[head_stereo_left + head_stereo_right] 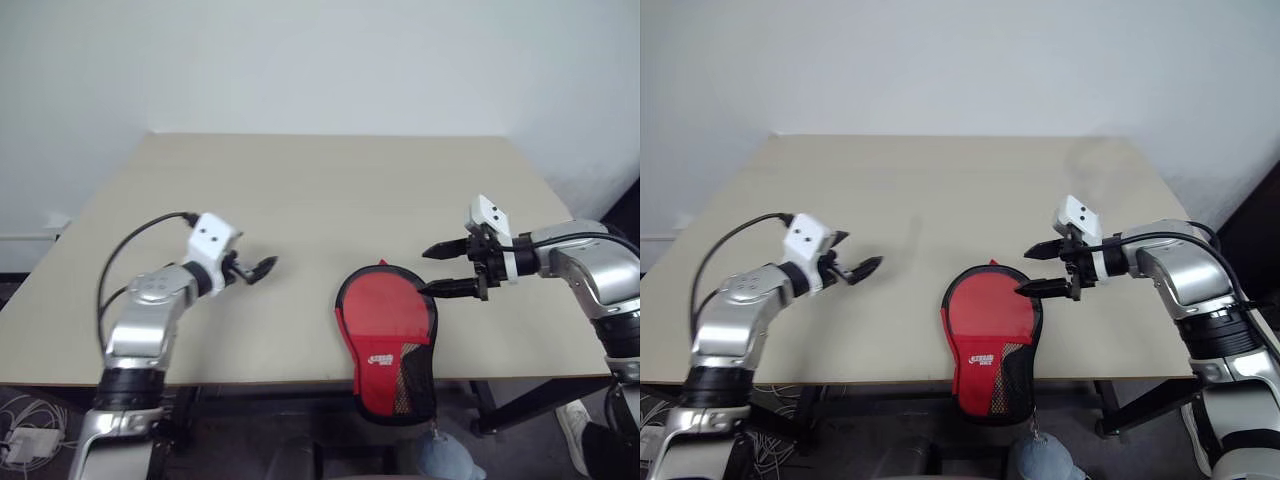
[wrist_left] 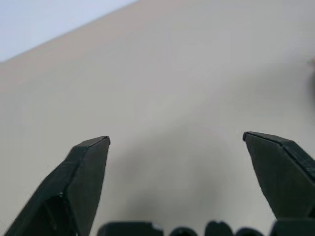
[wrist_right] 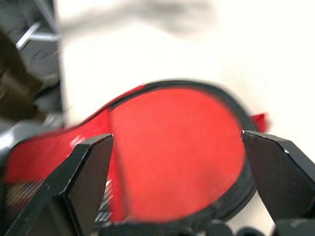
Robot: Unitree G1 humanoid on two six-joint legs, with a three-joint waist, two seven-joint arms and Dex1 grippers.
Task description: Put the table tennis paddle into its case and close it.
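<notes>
The case (image 1: 387,340) lies red side up at the near edge of the beige worktop (image 1: 330,190), a little to the right of the middle. Its round end rests on the worktop, and its narrow end, with the white logo and the black mesh patch, hangs over the near edge. Black trim runs round the outline. A small red tab sticks out at the top of the round end. Whether the table tennis paddle sits inside cannot be told, since only the red fabric face of the case shows

The right gripper (image 1: 447,268) hovers just beside the upper right rim of the case, pointing left toward it. Its two black fingers are spread wide, one above the other, with nothing between them. The lower finger (image 1: 452,288) overlaps the rim of the case in the eye views, but is well above the case and clear of it. In the right wrist view the round red face of the case lies between and beyond the parted fingers

The left gripper (image 1: 260,267) hangs over bare worktop well to the left of the case, pointing toward it. Its fingers are also parted and empty, as the left wrist view shows, with plain worktop beneath them
</notes>
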